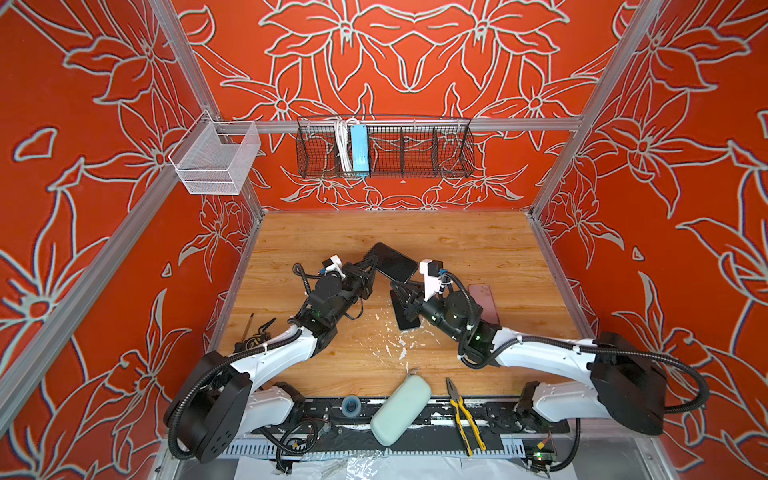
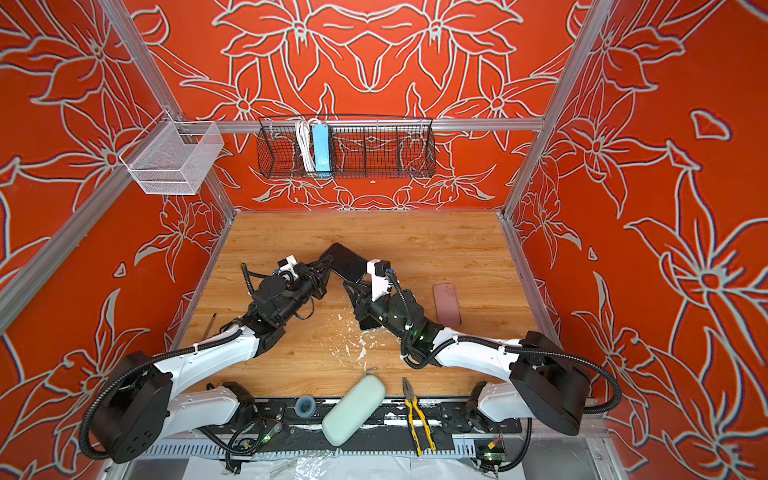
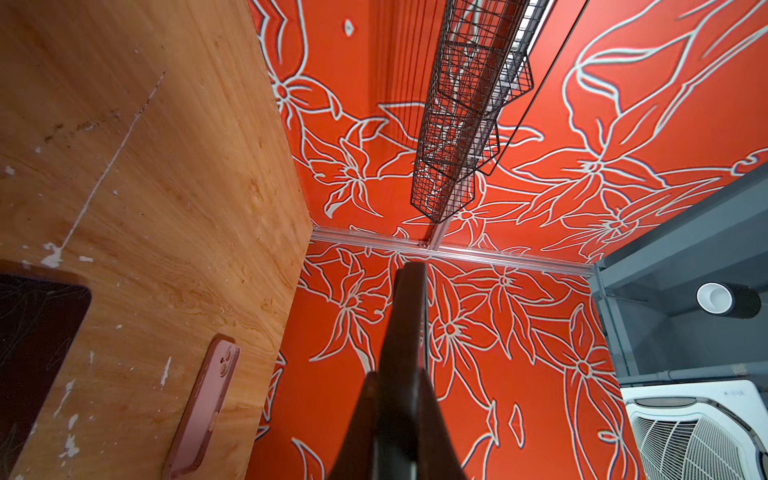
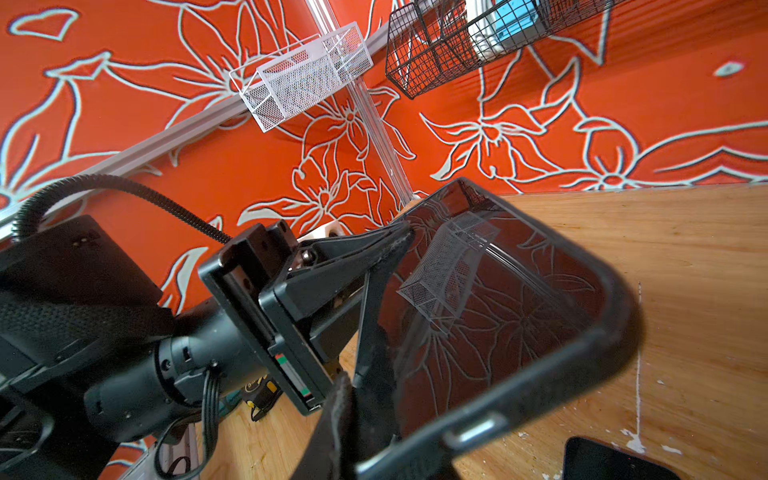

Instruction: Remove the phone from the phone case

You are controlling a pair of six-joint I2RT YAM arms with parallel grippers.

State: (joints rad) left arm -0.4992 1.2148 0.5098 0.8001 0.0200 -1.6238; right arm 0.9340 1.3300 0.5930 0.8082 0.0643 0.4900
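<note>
In both top views the left claw is clamped on one end of the phone, holding it up off the counter, and the right claw sits just under the phone's near edge. If that claw tugs hard, I reckon the phone could twist out of such a thin pinch. It would then drop onto the second dark phone lying right below it. A pink phone lies farther from the phone, past the right arm. From the left wrist, the phone shows edge-on between closed fingers. From the right wrist, the black case rims the glass all round. The right claw's own fingers sit at that rim, but I can't tell whether they grip it.
</note>
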